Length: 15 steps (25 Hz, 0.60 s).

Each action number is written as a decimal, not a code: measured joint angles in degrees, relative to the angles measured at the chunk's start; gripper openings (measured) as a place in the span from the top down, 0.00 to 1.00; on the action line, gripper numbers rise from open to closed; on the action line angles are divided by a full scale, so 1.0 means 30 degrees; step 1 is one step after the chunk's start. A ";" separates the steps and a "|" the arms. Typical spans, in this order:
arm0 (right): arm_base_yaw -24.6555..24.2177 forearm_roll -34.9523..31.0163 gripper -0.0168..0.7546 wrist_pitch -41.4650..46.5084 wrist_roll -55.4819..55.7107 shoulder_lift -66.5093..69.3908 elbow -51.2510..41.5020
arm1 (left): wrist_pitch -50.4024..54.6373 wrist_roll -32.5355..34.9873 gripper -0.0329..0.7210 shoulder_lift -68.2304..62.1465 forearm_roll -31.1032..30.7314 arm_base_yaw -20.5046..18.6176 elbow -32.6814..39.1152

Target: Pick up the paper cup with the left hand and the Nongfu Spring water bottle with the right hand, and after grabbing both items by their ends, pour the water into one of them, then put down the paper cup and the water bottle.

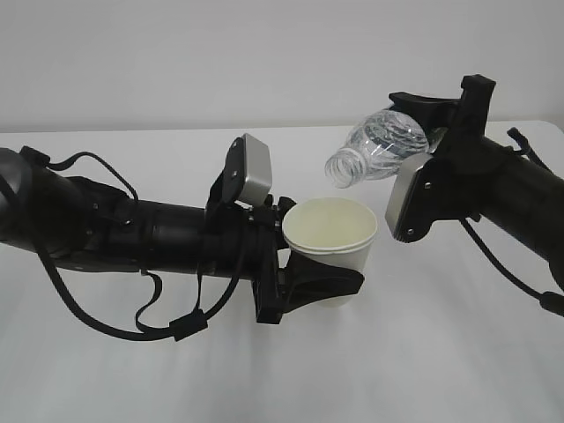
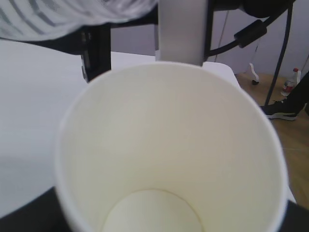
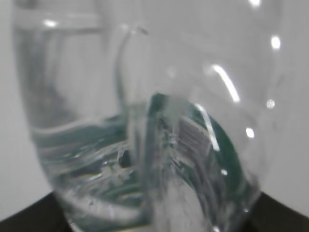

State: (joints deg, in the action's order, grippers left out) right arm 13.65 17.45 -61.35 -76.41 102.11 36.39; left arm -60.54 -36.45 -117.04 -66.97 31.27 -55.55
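Exterior view first: the paper cup (image 1: 330, 251) sits at centre frame, upright and lifted off the white table (image 1: 423, 370), with my left hand (image 1: 304, 286) clamped around its lower wall. Just up and right of the rim, the Nongfu Spring water bottle (image 1: 379, 145) lies tipped nearly level, its open neck pointing down-left toward the cup and stopping just short of it; my right hand (image 1: 441, 119) grips it at the base end. So both pickups are done, and I judge I am at the pour. The left wrist view shows the cup's floor dry and bare, with the bottle's ribbed side across the upper left. The right wrist view shows no water pooled in the bottle beside the green label. Nothing has reached the cup; only setting both down remains.
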 joint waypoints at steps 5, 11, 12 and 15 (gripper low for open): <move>0.0000 0.0000 0.43 0.0000 -0.0357 0.0000 0.0000 | 0.0000 0.0000 0.31 0.0000 0.0000 0.0000 0.0000; 0.0000 0.0000 0.43 0.0000 -0.0708 0.0000 0.0000 | 0.0000 0.0000 0.31 0.0000 0.0000 0.0000 0.0000; 0.0000 0.0000 0.43 0.0000 -0.0789 0.0000 0.0000 | 0.0000 0.0000 0.31 0.0000 0.0000 0.0000 0.0000; 0.0000 0.0000 0.43 0.0000 -0.0887 0.0000 0.0000 | 0.0000 0.0000 0.31 0.0000 0.0000 0.0000 0.0000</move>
State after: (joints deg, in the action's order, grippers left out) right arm 13.65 17.45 -61.35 -79.07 102.11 36.39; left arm -60.54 -36.45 -117.04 -66.97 31.27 -55.55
